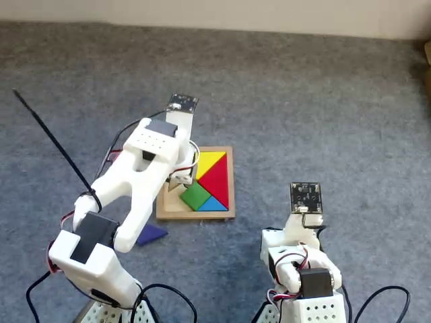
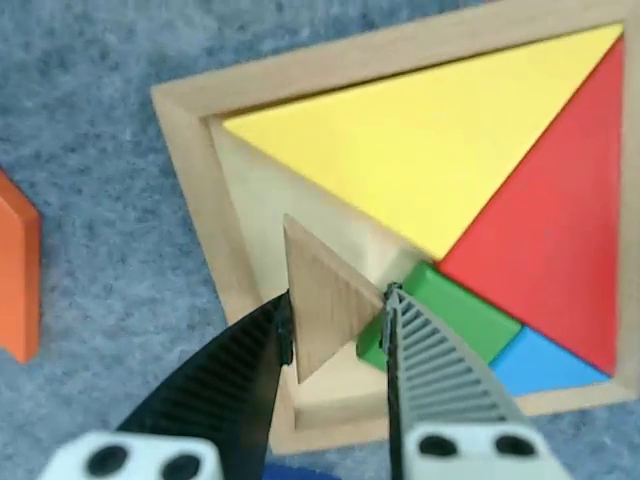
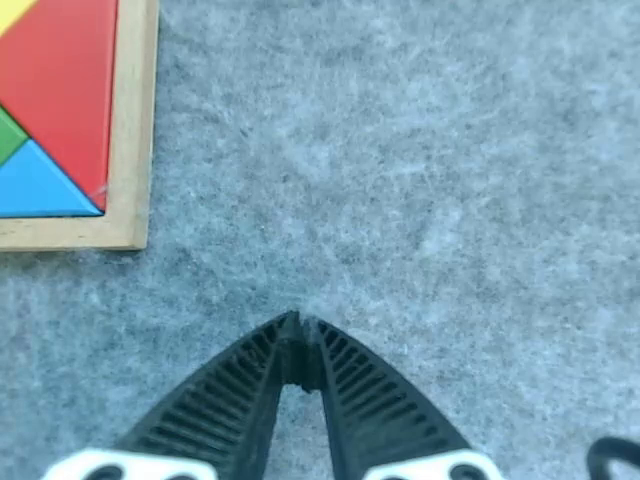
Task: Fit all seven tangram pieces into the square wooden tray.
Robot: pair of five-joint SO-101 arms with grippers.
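Note:
The square wooden tray [image 1: 229, 183] lies mid-table with a yellow triangle [image 1: 209, 163], a red triangle [image 1: 217, 180], a green piece [image 1: 196, 196] and a blue triangle [image 1: 214, 203] inside it. My left gripper [image 2: 337, 310] is shut on a plain wooden triangle [image 2: 322, 290], held tilted over the bare left part of the tray [image 2: 250, 200]. A purple piece [image 1: 151, 233] lies on the carpet near the tray's front left corner. An orange piece [image 2: 18, 270] lies on the carpet left of the tray. My right gripper [image 3: 300, 328] is shut on nothing, over carpet to the right of the tray [image 3: 130, 150].
Grey carpet covers the whole table. A thin black rod [image 1: 54, 145] slants across the left side behind the left arm [image 1: 128, 195]. The right arm [image 1: 300, 269] sits folded at the front right.

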